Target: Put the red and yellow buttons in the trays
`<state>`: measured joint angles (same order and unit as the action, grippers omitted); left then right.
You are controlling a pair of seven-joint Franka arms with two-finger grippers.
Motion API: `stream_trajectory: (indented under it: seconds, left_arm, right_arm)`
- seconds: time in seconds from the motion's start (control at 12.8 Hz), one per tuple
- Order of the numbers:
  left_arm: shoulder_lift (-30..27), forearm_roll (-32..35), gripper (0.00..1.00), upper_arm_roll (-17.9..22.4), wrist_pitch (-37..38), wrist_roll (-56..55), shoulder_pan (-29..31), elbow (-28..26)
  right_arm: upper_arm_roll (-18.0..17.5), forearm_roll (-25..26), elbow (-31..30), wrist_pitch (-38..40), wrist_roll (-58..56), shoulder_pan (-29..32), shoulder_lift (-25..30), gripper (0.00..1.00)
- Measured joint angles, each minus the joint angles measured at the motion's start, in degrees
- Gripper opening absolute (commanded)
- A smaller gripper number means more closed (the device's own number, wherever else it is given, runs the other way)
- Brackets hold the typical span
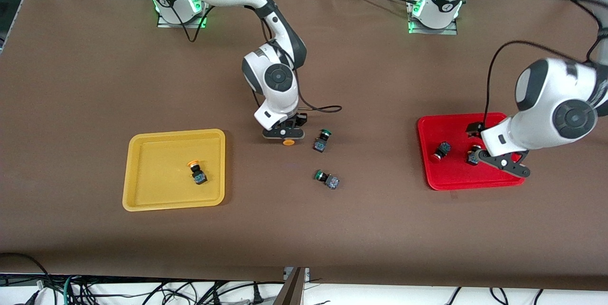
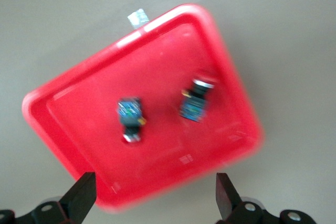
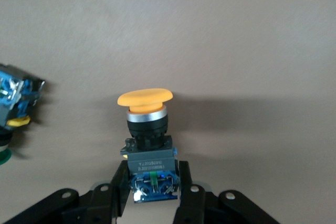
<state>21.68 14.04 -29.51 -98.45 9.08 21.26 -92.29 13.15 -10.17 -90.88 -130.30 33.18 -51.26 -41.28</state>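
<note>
Yellow-capped, the button [image 3: 149, 145] that the right gripper [image 1: 284, 135] clamps by its dark body sits low over the bare brown table [image 1: 85, 72], cap pointing outward, between the yellow tray [image 1: 142, 203] and the two green buttons [image 1: 322, 140]. Gripping the block leaves the cap free. A second yellow button [image 1: 196, 172] already lies inside the yellow tray, toward its right side, so plenty of bare floor remains on the left for another. From gripper to yellow tray the table looks unobstructed; the nearest green button is just beside the gripper. Well away toward the left arm's end, the left gripper [image 2: 152, 195] hangs spread and empty over the red tray [image 2: 68, 145], where both red buttons [image 2: 130, 118] lie apart.
</note>
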Motion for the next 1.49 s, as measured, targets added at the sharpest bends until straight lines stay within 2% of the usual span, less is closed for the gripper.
stream_trajectory:
  seconds: [0.23,0.39,0.47,0.55,0.63,0.7,0.78,0.86,1.02,1.09,1.17,1.25,1.49]
  left_arm:
    - [-2.4,-1.1,1.00,-3.8,15.2,-9.8,-0.2,14.1]
    - [-3.1,-1.3,1.00,-2.7,20.0,-12.5,-0.4,20.8]
    - [-4.1,-1.4,1.00,0.4,20.2,-13.7,-2.1,21.4]
    - [-5.4,-2.6,1.00,6.6,20.3,-14.1,-6.0,21.1]
    - [-7.2,-5.5,1.00,13.6,19.7,-14.1,-10.5,19.6]
    - [-9.9,-9.7,1.00,19.7,16.6,-14.2,-14.3,16.3]
    - [-13.5,-13.1,1.00,23.4,11.5,-14.3,-16.2,11.0]
    - [-16.9,-14.5,1.00,24.9,8.1,-14.3,-16.6,5.9]
    - [-21.4,-15.0,1.00,25.6,7.4,-14.3,-16.6,-0.1]
    - [-22.3,-15.1,1.00,25.6,7.5,-14.4,-16.7,-1.2]
    - [-22.5,-15.1,1.00,25.5,7.5,-14.6,-17.0,-1.5]
    - [-22.5,-15.1,1.00,25.5,7.5,-14.8,-17.1,-1.6]
    - [-22.5,-15.1,1.00,25.4,7.6,-15.2,-17.3,-1.6]
  right_arm:
    - [1.0,0.0,0.6,7.6,-14.5,7.0,3.8,0.17]
    - [4.4,0.0,0.3,10.1,-24.0,9.5,4.8,0.18]
    - [6.4,0.0,0.0,10.3,-28.1,9.8,4.8,0.18]
    - [8.0,0.0,-0.5,10.3,-31.2,9.9,4.8,0.29]
    - [9.0,0.0,-1.1,10.3,-33.0,9.9,4.8,0.33]
    - [9.3,0.0,-1.7,10.2,-33.6,9.9,4.7,0.37]
    - [9.4,0.0,-2.2,10.0,-33.7,9.9,4.6,0.39]
    - [9.4,0.0,-2.6,9.6,-33.7,9.9,4.4,0.40]
    - [9.4,0.0,-2.9,9.1,-33.7,10.0,3.9,0.40]
    - [9.5,0.0,-2.9,9.0,-33.7,10.2,3.7,0.52]
    - [9.5,0.0,-2.9,8.9,-33.7,10.6,3.6,0.96]
    - [9.5,0.0,-3.0,8.4,-33.7,11.1,3.5,1.00]
    - [9.6,0.0,-2.8,7.8,-33.7,12.6,3.4,1.00]
